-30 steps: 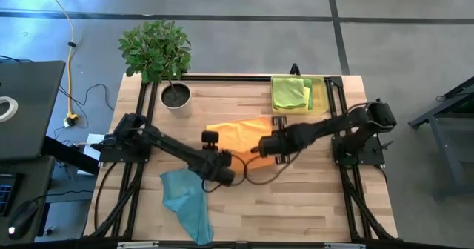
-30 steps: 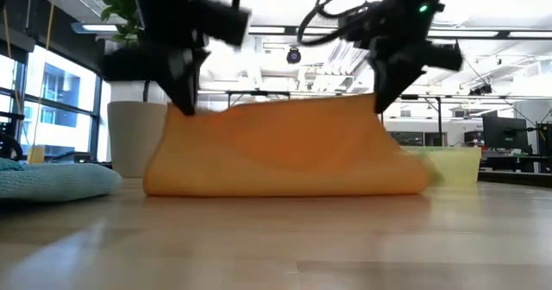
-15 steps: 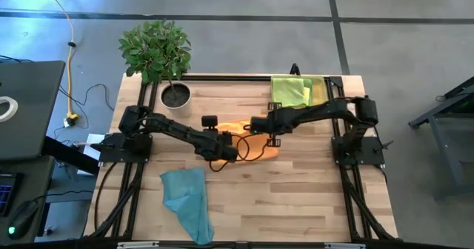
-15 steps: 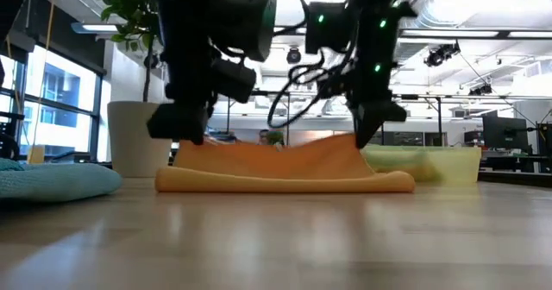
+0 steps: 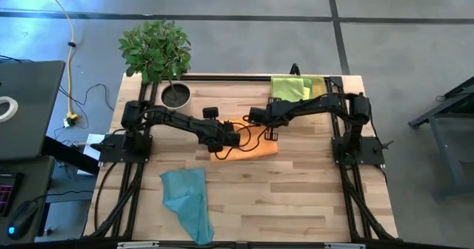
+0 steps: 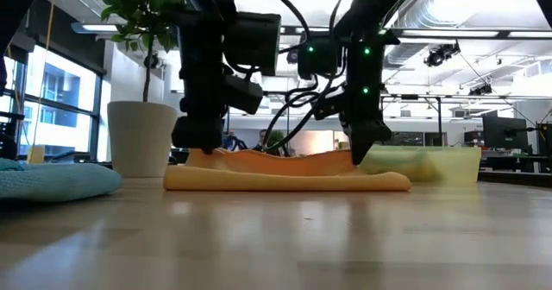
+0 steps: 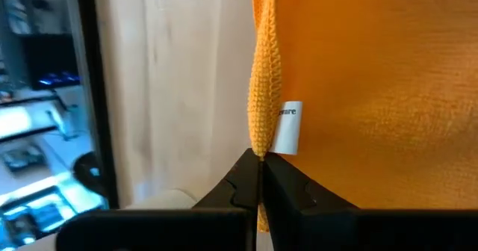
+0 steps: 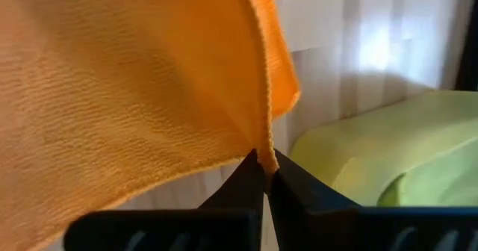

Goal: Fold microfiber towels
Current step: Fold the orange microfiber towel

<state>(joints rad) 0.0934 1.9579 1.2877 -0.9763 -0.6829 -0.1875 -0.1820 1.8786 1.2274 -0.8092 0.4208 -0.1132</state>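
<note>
The orange towel [image 5: 248, 149] lies folded in the middle of the table and shows low and flat in the low view [image 6: 285, 179]. My left gripper [image 5: 221, 144] is shut on its upper layer at the left end [image 6: 200, 148]. My right gripper [image 5: 265, 130] is shut on the upper layer at the right end [image 6: 362, 156]. A light blue towel [image 5: 189, 201] lies crumpled at the near left. Lime green towels [image 5: 290, 91] lie in the yellow tray [image 5: 320, 93] at the far right. My left gripper pinches the orange towel's hemmed edge [image 7: 261, 143] between its two fingers, right beside the white label [image 7: 287, 128]. The fingers point down from above. The held edge sits just above the lower layer, which lies on the table. My right gripper pinches the orange towel's corner at its hem [image 8: 266, 155] between its two fingers. The fingers point down from above. The held corner is low over the lower layer, and the cloth between the two grippers sags a little.
A potted plant [image 5: 175, 93] stands at the far left. The table's black frame rails [image 5: 222, 77] run along the far edge and sides. Bare wood [image 5: 296, 197] lies at the near right.
Both grippers have gone toward the table's far edge and down, still shut on the orange towel's edge. The held edge has been carried over the rest of the towel, which has gone from standing tall to lying low, folded over on itself.
</note>
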